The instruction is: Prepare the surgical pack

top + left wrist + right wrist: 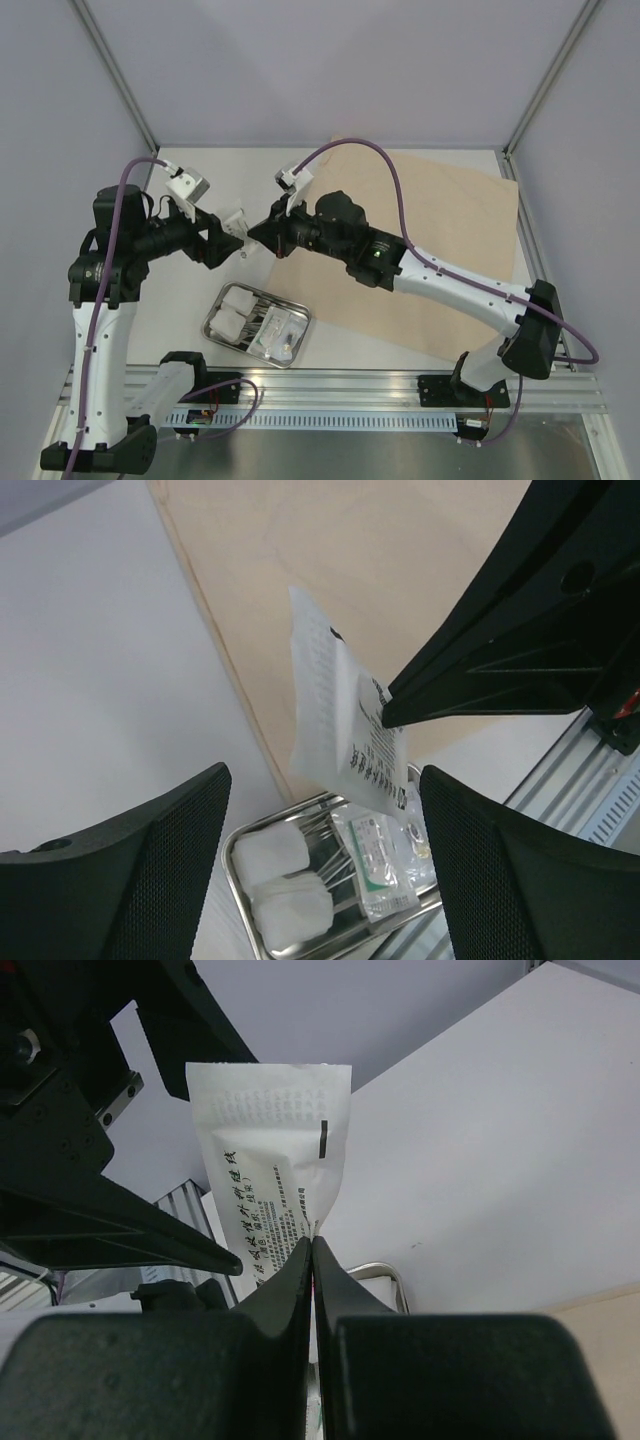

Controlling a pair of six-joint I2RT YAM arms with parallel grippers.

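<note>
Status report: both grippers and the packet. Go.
Right gripper shut on white packet, held aloft. Left gripper open, facing it, not gripping. Steel tray down on table beside wrap sheet; nothing blocking.

rear overhead view of table (355, 345), both wrist views close, sharing packet (340, 720)

White table (165, 300): tan wrap sheet (460, 210) spread right; steel tray (210, 322) front-left, perhaps touching sheet edge.

Bright even light, faint soft shadows, glints on steel tray (270, 298), white packet (270, 1160) print legible, near foreground soft.
</note>
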